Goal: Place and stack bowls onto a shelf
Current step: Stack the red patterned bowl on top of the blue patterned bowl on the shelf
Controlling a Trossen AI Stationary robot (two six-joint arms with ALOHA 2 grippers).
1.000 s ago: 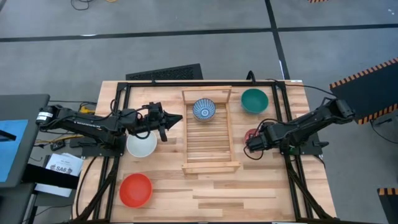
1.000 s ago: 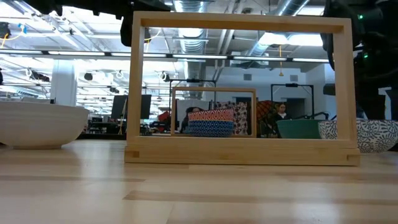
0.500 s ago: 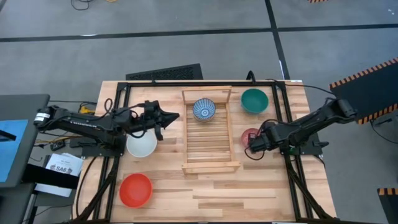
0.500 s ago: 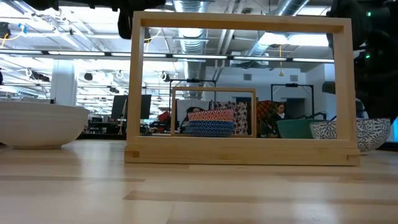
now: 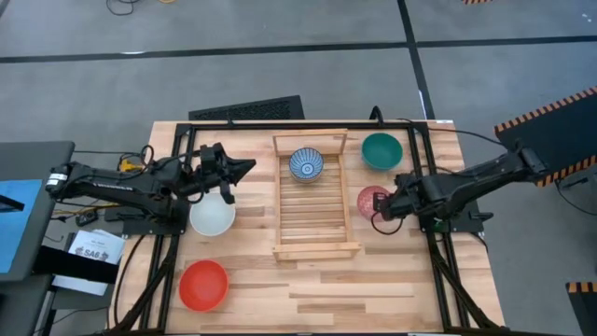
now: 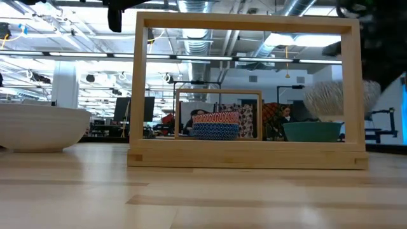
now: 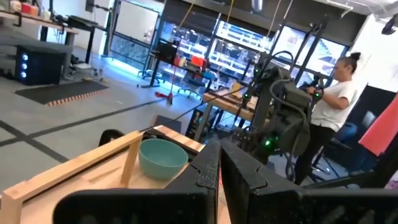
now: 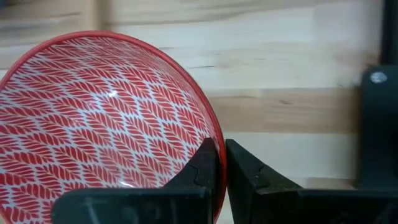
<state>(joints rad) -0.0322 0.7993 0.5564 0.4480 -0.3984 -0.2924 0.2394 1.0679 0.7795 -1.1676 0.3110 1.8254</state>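
Note:
A pink bowl (image 5: 372, 199) with a red leaf pattern inside (image 8: 93, 118) hangs just right of the shelf (image 5: 316, 219), with my right gripper (image 5: 386, 207) shut on it. In the low view the bowl (image 6: 331, 98) floats tilted above the table. A blue-patterned bowl (image 5: 306, 163) sits on the shelf's far end. The teal bowl (image 5: 381, 150), white bowl (image 5: 213, 217) and red bowl (image 5: 203, 285) rest on the table. My left gripper (image 5: 239, 171) is shut and holds nothing, above the table beyond the white bowl. My right gripper pinches the pink bowl's rim (image 8: 215, 142) on the side toward the table's right edge, with one finger (image 8: 200, 163) inside the bowl and the other (image 8: 247, 169) outside. The fingers reach in from the table's right. The bowl is lifted clear of the table and tipped.
The shelf's raised end rails (image 6: 248, 22) stand near and far. Black frame bars (image 5: 424, 159) run along both sides of the table. A person (image 7: 326, 118) stands in the room beyond the table.
My right gripper has lifted the pink bowl off the table: in the low view the bowl has risen from table level and tipped. My left gripper has drawn back toward the table's left edge, away from the shelf.

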